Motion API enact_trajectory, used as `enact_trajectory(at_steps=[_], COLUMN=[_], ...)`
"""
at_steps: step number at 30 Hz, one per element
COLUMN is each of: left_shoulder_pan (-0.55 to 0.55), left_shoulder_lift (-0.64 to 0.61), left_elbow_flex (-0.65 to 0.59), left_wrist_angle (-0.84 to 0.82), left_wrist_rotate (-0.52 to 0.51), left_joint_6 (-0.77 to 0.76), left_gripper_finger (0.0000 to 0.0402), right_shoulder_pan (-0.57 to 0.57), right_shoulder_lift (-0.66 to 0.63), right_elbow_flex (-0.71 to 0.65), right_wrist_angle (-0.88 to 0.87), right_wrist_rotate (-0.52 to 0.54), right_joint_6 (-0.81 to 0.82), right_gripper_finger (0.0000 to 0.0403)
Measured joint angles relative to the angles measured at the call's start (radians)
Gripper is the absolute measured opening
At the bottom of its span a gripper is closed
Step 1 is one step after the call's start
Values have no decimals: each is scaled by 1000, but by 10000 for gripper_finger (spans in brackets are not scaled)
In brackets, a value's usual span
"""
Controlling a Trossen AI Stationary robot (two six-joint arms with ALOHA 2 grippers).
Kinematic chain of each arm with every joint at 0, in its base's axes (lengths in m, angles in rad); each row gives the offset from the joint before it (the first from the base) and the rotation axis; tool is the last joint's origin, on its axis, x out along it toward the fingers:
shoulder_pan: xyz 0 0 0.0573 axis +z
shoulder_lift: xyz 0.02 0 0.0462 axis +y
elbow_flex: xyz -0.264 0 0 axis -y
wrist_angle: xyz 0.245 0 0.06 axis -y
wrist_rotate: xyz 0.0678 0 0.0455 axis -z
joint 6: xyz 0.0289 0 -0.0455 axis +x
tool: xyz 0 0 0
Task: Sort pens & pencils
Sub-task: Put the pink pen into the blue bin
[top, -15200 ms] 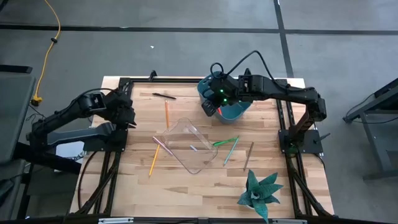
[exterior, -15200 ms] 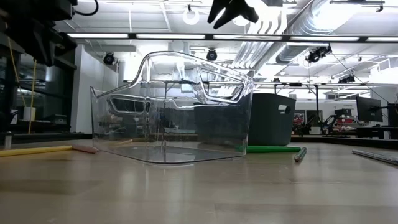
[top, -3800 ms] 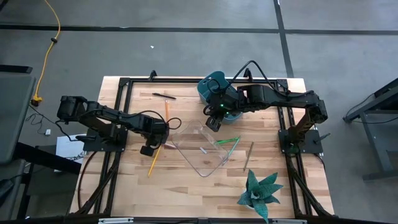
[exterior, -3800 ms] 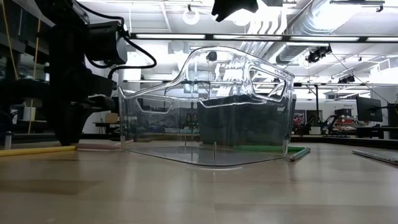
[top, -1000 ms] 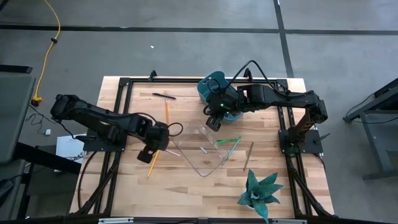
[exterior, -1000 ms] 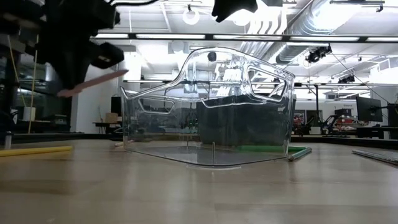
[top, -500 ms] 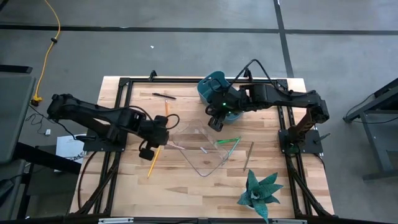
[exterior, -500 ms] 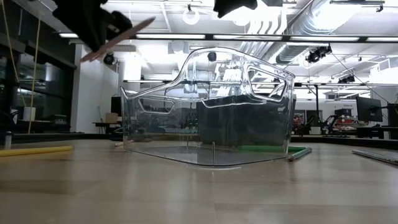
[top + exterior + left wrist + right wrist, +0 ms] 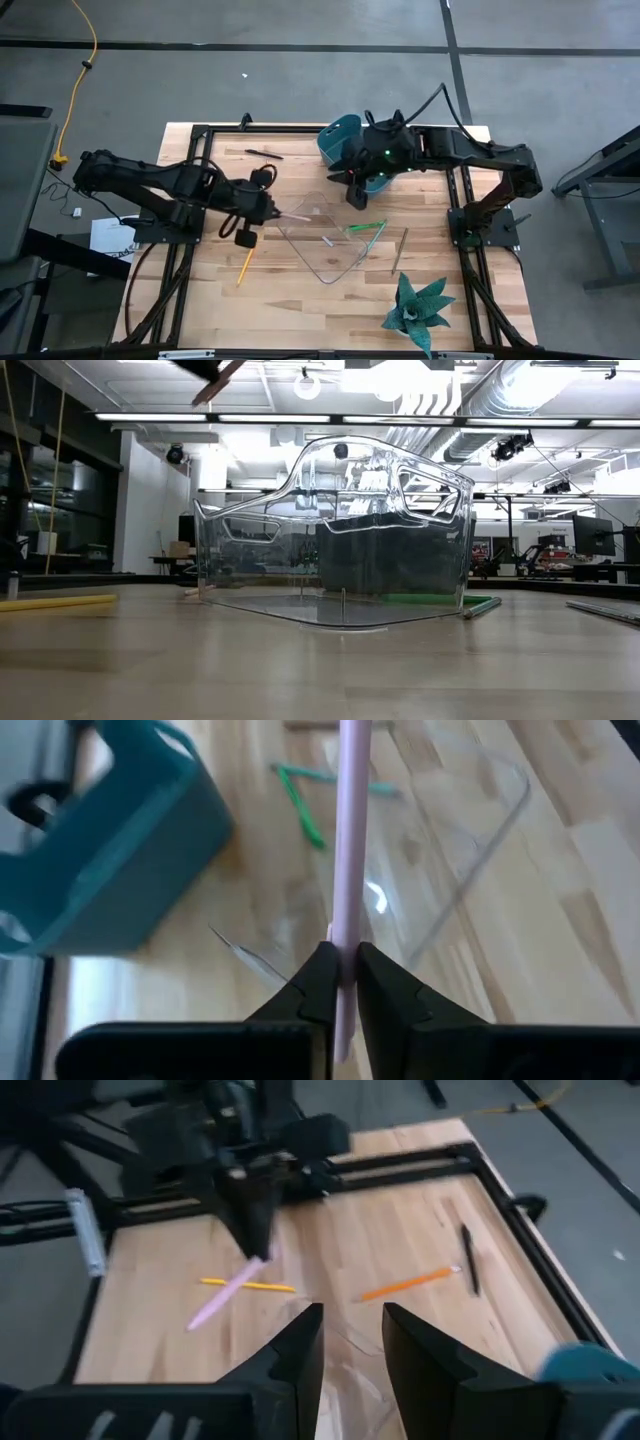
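Note:
My left gripper is shut on a pale pink stick, raised above the table beside the clear bin's left rim. In the low view the stick shows at the top edge, tilted. My right gripper is open and hovers in front of the teal bin, touching nothing. Two green pens lie by the clear bin's right side. A dark pen, a black pen, an orange pencil and a yellow pencil lie flat on the table. My left gripper pinches the pink stick between its two fingers close to its rear end. Most of the stick's length runs forward past the fingertips, along the fingers. The stick is lifted clear of the table and tilted, pointing over the clear bin.
A teal artificial plant stands at the table's near right corner. The black frame rails run along both sides of the table. Bare wood lies near the front edge, below the clear bin.
My left gripper has risen with the pink stick and moved right, toward the clear bin; in the low view the stick climbs from mid-height to the top edge, staying tilted. My right gripper has risen slightly, still open.

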Motion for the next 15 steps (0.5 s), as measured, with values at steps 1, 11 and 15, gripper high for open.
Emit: enact_trajectory(at_steps=[1,11,15], left_shoulder_pan=[0,0,28], left_shoulder_lift=[0,0,0], left_elbow_flex=[12,144,189], left_wrist_angle=[6,30,40], left_wrist_rotate=[-13,-141,-152], left_joint_6=[11,103,123], left_gripper_finger=[17,20,20], right_shoulder_pan=[0,0,0], right_shoulder_lift=[-1,-3,-3], right_elbow_flex=[0,0,0], right_wrist_angle=[5,47,90], right_wrist_rotate=[-5,-73,-122], right_joint_6=[0,0,-2], right_gripper_finger=[97,97,97])
